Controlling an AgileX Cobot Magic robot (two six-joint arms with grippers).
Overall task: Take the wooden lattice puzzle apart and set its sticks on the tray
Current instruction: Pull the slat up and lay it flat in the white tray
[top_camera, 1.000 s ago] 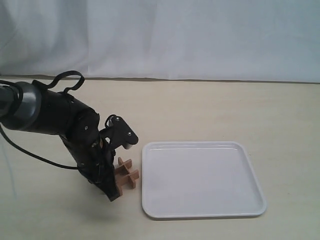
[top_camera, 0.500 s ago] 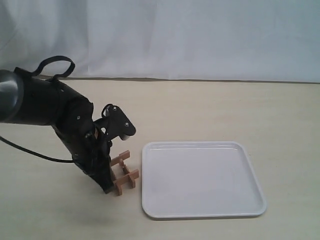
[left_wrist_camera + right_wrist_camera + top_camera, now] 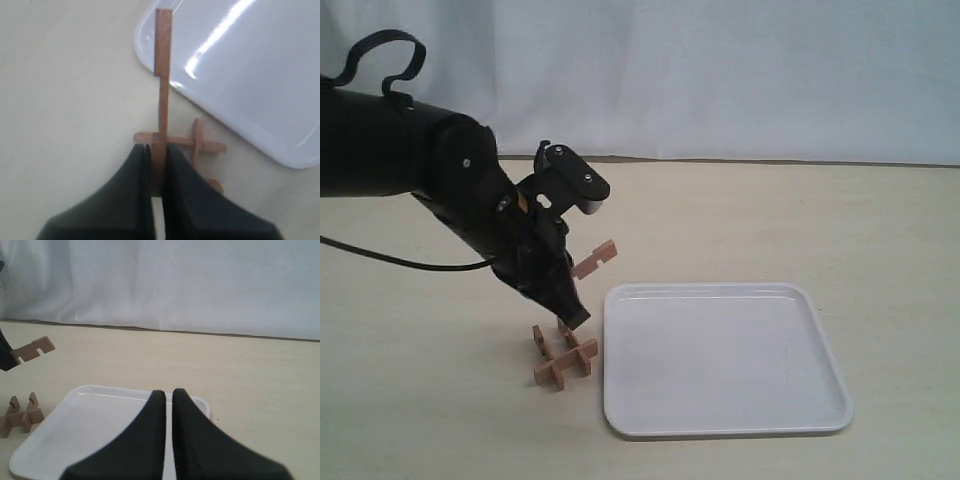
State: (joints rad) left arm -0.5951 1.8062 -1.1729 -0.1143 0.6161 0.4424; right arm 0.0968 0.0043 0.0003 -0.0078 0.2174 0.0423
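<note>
My left gripper is shut on one stick and holds it in the air, by the tray's far-left corner. The stick's notched free end also shows in the right wrist view. Below it, the rest of the wooden lattice puzzle lies on the table, still interlocked, just left of the tray. Nothing lies on the white tray. My right gripper is shut with nothing in it, held back from the tray; the exterior view does not show it.
A beige tabletop runs back to a white cloth backdrop. A black cable trails from the left arm across the table's left side.
The left arm has risen from the puzzle, pulling one stick up and out of it. The remaining sticks have stayed where they were on the table.
</note>
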